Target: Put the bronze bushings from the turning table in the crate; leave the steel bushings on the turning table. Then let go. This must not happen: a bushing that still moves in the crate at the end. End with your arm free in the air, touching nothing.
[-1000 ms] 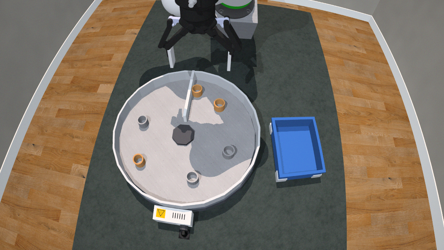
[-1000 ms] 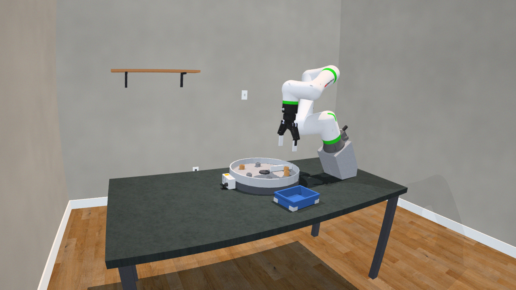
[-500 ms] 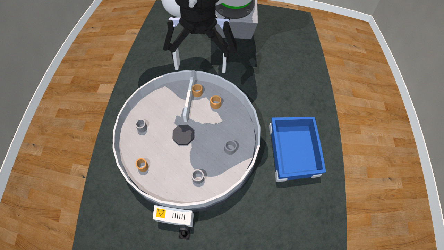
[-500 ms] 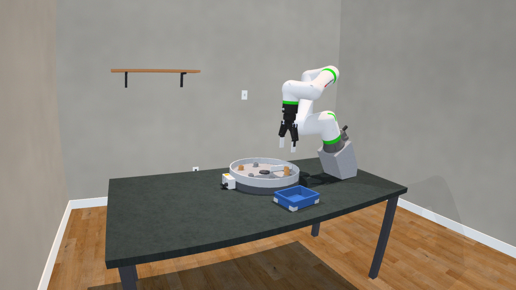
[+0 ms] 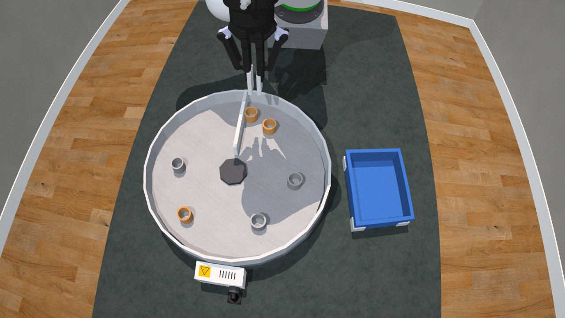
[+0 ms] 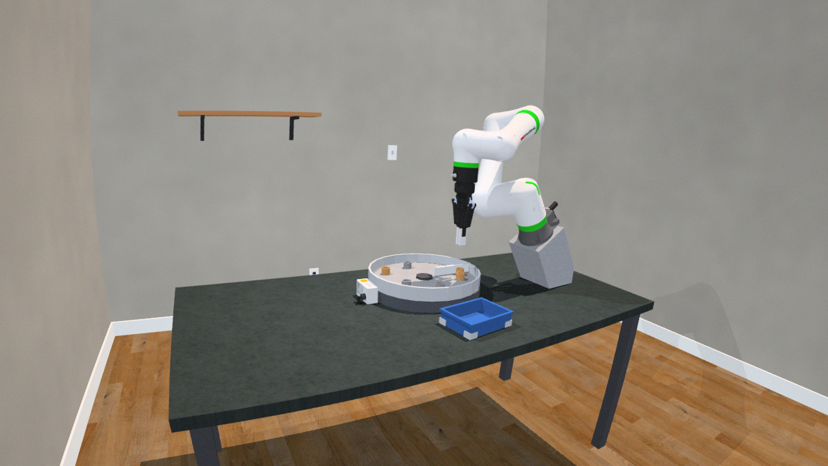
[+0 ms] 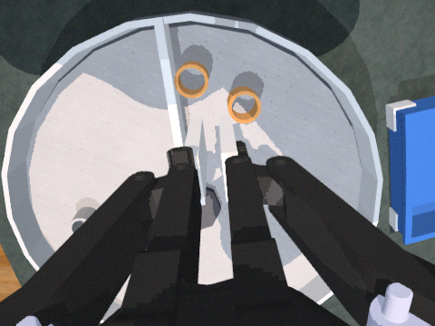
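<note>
My gripper (image 5: 254, 93) (image 6: 460, 243) (image 7: 212, 136) points down, shut with a narrow empty gap, high above the back of the turning table (image 5: 213, 241) (image 6: 425, 294) (image 7: 104, 140). One bronze bushing (image 5: 251, 119) (image 7: 192, 94) stands close beside the divider; another bronze bushing (image 5: 269, 130) (image 7: 245, 119) stands to its right. A third bronze bushing (image 5: 185, 221) (image 6: 385, 271) is at the front left. Three steel bushings stand on it: one steel bushing (image 5: 178, 170) (image 6: 407, 265) at left, one steel bushing (image 5: 294, 186) at right, one steel bushing (image 5: 258, 228) at front. The blue crate (image 5: 406, 181) (image 6: 451, 320) (image 7: 397, 181) is empty.
A white divider (image 5: 239, 130) (image 6: 448, 270) (image 7: 169, 86) runs from the table's back wall towards the dark hub (image 5: 233, 172) (image 6: 424, 276). A raised wall rings the turning table. A white box (image 5: 233, 276) (image 6: 367, 291) with a warning label sits at its front.
</note>
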`<action>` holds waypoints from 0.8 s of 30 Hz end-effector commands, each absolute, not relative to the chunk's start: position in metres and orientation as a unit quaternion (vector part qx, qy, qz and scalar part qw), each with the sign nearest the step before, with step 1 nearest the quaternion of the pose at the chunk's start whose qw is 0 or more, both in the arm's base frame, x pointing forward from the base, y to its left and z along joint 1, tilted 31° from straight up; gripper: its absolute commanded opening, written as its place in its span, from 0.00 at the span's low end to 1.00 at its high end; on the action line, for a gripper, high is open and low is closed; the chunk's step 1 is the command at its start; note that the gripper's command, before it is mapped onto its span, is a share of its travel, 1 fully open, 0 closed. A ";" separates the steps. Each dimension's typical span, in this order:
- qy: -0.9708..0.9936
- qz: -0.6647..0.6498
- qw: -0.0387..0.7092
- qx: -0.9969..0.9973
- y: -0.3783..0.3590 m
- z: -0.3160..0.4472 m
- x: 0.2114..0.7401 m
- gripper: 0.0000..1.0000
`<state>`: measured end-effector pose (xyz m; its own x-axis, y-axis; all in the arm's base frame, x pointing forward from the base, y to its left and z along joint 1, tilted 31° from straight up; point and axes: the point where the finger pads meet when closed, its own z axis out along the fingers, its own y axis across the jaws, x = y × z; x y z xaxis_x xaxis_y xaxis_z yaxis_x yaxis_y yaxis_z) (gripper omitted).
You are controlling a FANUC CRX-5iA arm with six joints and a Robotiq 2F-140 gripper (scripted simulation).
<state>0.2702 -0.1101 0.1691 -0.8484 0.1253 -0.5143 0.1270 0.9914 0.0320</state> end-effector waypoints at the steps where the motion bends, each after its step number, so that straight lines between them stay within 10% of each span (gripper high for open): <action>1: 0.961 -0.002 0.268 0.066 -0.110 0.169 0.270 0.07; 24: 0.961 -0.002 0.268 0.066 -0.110 0.169 0.270 0.09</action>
<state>0.2702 -0.1101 0.1691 -0.8484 0.1253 -0.5143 0.1270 0.9914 0.0320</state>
